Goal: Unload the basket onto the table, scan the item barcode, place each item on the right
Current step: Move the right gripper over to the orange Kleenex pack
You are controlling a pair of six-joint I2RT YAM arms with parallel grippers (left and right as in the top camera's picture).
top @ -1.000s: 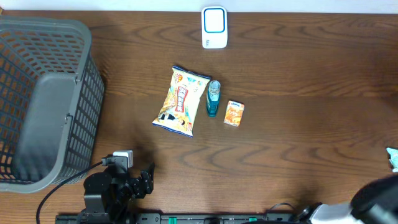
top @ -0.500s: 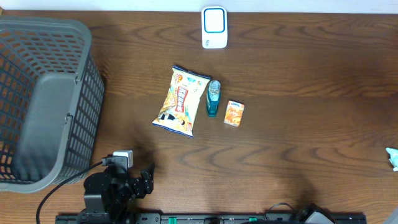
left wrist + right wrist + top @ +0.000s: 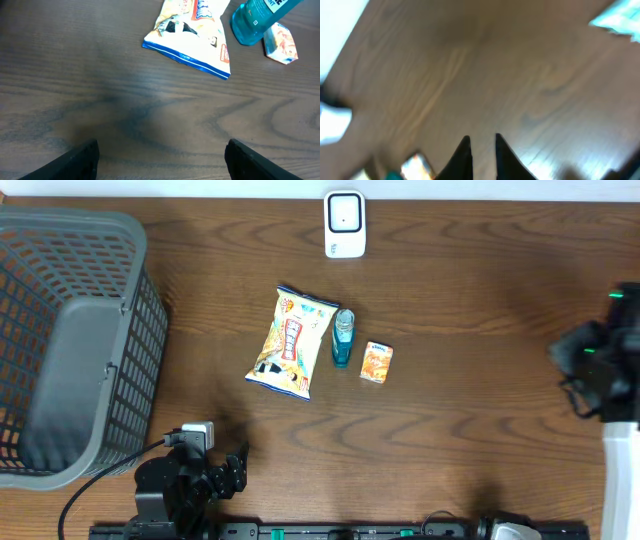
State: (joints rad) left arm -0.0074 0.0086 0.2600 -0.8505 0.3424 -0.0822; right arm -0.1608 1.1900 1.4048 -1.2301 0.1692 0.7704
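Wood-grain table [image 3: 450, 400], grey basket [image 3: 141, 350] at left edge, white scanner [image 3: 345, 223] far side

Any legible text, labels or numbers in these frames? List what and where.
No text can be quoted here.
On the snack bag: colourful lettering, too blurred to read.
On the blue bottle: white label print, cropped and blurred, unreadable.
On the small orange box: print too small.
On the white scanner: no text visible.

Black left tool [image 3: 161, 150], black-and-white right arm [image 3: 605, 380].
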